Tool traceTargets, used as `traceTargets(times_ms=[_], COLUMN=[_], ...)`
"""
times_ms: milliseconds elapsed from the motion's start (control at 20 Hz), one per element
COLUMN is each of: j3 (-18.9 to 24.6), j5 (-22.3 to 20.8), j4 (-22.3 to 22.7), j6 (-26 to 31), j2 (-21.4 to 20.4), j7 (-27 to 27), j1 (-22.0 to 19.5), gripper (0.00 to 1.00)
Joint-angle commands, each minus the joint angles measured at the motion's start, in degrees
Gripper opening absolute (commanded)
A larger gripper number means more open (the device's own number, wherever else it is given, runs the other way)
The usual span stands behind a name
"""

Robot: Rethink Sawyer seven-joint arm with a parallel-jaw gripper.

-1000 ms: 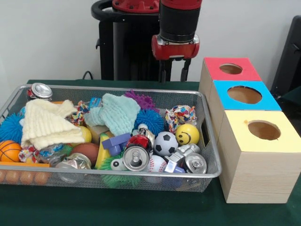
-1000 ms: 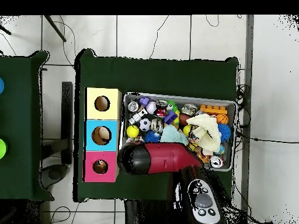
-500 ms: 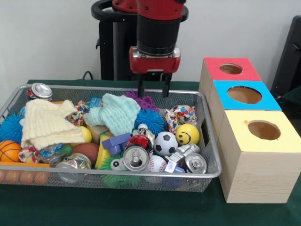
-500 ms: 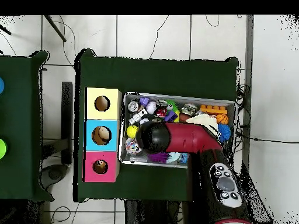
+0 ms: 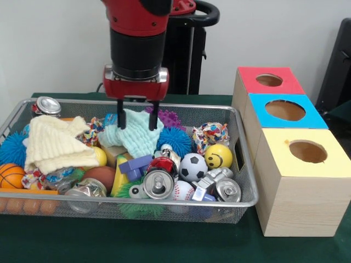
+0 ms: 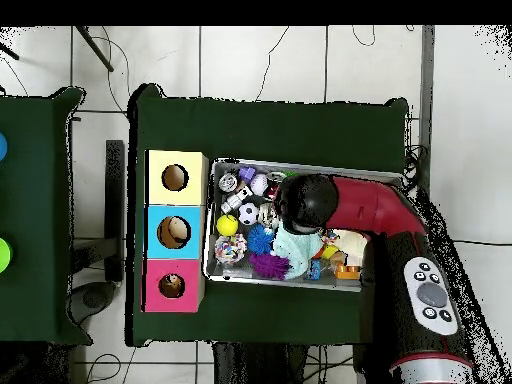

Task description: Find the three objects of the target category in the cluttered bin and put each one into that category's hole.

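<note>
My gripper point(image 5: 137, 123) hangs open above the wire bin point(image 5: 164, 203), near a mint green knitted cloth point(image 5: 135, 134). Nothing is held. A cream knitted cloth point(image 5: 52, 143) lies at the bin's left. Balls sit toward the right: a soccer ball point(image 5: 193, 166), a yellow smiley ball point(image 5: 218, 156) and a baseball point(image 5: 182, 190). Drink cans point(image 5: 158, 183) lie near the front. Beside the bin stand a red box point(image 5: 269, 80), a blue box point(image 5: 285, 110) and a yellow box point(image 5: 307, 152), each with a round hole. In the overhead view the arm point(image 6: 345, 205) covers the gripper.
Blue and purple spiky balls point(image 5: 175, 139) lie just right of the mint cloth. A basketball point(image 5: 11, 175), a rope toy point(image 5: 211, 133) and building blocks point(image 5: 134, 164) crowd the bin. Seen from overhead, the boxes point(image 6: 173, 232) line the bin's left side.
The arm has swung away from the boxes across the back of the bin. The open gripper now hangs above the bin near the mint cloth.
</note>
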Motion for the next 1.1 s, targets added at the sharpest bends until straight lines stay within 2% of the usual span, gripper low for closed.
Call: traceTargets(times_ms=[50,350,700,950,1100], j3=[5.58,7.58,9.13,11.18,11.8], j5=[-1.48,-2.15,-3.5,-5.19,-6.65], j4=[-10.61,-17.43,-19.41,-22.28,-21.74], j6=[12.29,15.72,14.54,12.37,9.82], j2=[2.17,7.58,10.21,14.97,15.38], j7=[-8.14,-11.59,-14.87,-18.48,-18.93], j1=[-0.9,-2.91,-5.99,-8.84,-9.57], gripper=[1.0,1.0,1.0,1.0,1.0])
